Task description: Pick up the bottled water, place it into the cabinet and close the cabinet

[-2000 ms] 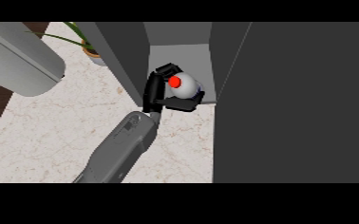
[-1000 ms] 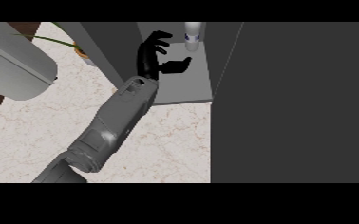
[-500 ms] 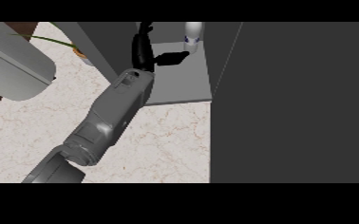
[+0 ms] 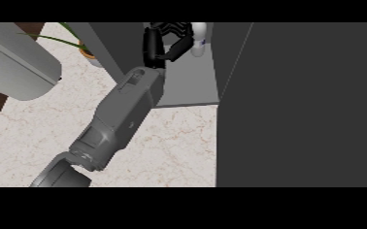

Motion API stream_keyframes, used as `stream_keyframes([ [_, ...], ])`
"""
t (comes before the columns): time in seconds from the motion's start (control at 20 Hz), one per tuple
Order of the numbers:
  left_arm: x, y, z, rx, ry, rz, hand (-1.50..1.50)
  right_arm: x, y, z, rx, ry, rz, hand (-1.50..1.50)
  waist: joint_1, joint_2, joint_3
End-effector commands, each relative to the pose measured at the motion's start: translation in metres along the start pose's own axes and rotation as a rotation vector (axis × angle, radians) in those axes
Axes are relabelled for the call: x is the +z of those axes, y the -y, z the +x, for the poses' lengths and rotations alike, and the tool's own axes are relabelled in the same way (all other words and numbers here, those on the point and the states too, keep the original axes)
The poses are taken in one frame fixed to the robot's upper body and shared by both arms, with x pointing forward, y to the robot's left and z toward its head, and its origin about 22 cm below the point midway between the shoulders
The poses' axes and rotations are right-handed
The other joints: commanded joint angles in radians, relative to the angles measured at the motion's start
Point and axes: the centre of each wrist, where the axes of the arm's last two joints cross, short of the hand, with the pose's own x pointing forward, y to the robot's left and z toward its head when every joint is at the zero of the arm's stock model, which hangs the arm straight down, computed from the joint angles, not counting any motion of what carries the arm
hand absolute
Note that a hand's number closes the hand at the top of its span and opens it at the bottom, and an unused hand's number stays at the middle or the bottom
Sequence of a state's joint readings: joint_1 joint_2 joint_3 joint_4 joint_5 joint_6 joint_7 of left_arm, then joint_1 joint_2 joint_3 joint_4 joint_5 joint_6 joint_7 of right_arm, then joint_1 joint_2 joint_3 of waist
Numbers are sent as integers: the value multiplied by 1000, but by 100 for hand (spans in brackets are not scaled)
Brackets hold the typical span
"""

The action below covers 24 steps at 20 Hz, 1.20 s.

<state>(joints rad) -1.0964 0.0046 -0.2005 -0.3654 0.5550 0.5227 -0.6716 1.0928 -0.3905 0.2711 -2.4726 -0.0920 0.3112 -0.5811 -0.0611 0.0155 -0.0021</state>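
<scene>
View from above a pale marbled desk [image 4: 172, 145] with a dark grey cabinet [image 4: 188, 85] standing at its far side. The cabinet is open: its pale grey floor shows, and its dark door [image 4: 301, 106] fills most of the right side of the view. The bottled water [image 4: 199, 39], a small white bottle, stands upright inside the cabinet, at the back right of the opening. A grey forearm [image 4: 125, 111] comes in from the lower left and slants up and to the right into the cabinet. At its end is the black left robot hand [image 4: 156, 46], inside the opening and just left of the bottle. Its fingers are close together and curled over to the right, and its thumb stretches right toward the bottle; it holds nothing. Whether the thumb tip touches the bottle cannot be told. Left of the cabinet, a potted plant [image 4: 86, 52] with thin green leaves sits on the desk. A large pale grey rounded shape [image 4: 25, 73] lies along the left edge; what it is cannot be told.
</scene>
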Motion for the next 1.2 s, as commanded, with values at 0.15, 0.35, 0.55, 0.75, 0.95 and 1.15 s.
stream_keyframes([
  [0.15, 13, 11, 5, 109, 3, -77, 150, -16, -6, 26, 3, 23, 18, -150, 15, -14, 1],
  [0.35, 40, 7, -9, 239, -52, -173, 150, -23, -12, 30, 4, 50, -8, -150, 32, -14, 0],
  [0.55, 76, 14, -9, 392, -90, -286, -150, -22, -13, 31, 19, 47, -13, -150, 38, -24, -1],
  [0.75, 121, 16, -9, 479, -152, -347, -150, -16, -14, 31, 30, 27, -28, -150, 56, -31, 0],
  [0.95, 161, 5, -6, 469, -195, -391, -150, -18, -22, 31, 25, 11, -57, -150, 84, -31, 1],
  [1.15, 192, -22, 0, 479, -172, -295, -150, -22, -26, 37, 42, 32, -76, -150, 94, -30, 0],
])
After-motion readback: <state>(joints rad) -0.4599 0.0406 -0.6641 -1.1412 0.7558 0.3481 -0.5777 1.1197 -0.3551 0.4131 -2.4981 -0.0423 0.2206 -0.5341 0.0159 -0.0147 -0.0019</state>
